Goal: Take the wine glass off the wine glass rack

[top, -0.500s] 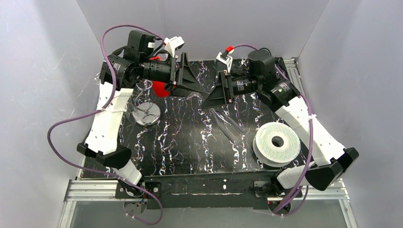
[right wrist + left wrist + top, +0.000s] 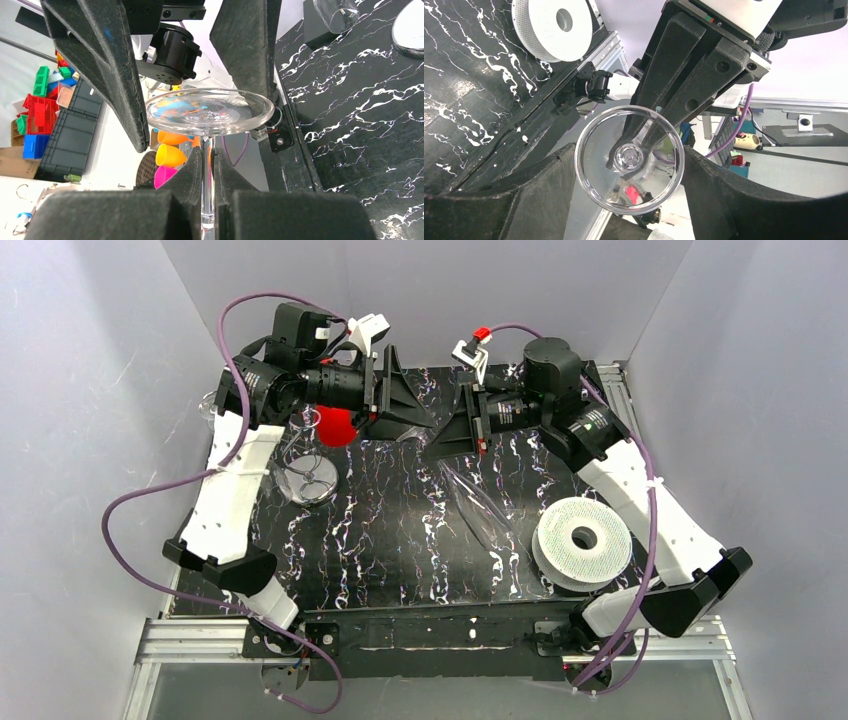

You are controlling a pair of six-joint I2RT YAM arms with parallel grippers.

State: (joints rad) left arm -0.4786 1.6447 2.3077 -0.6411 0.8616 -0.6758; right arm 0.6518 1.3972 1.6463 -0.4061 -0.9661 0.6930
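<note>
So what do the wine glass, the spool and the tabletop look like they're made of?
Wine glass: clear glass or plastic, glossy; the background shows through its foot. Spool: white, matte, finely ridged, probably plastic. Tabletop: black with white marble-like veining, possibly a printed surface.

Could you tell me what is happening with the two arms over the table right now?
The wine glass is off the wine glass rack and is held in the air between both arms. The right gripper is shut on its stem, just behind the foot. The left gripper faces it, with a finger on each side of the foot's rim. It is unclear whether they press it. It looks like a handover between the arms.
</note>
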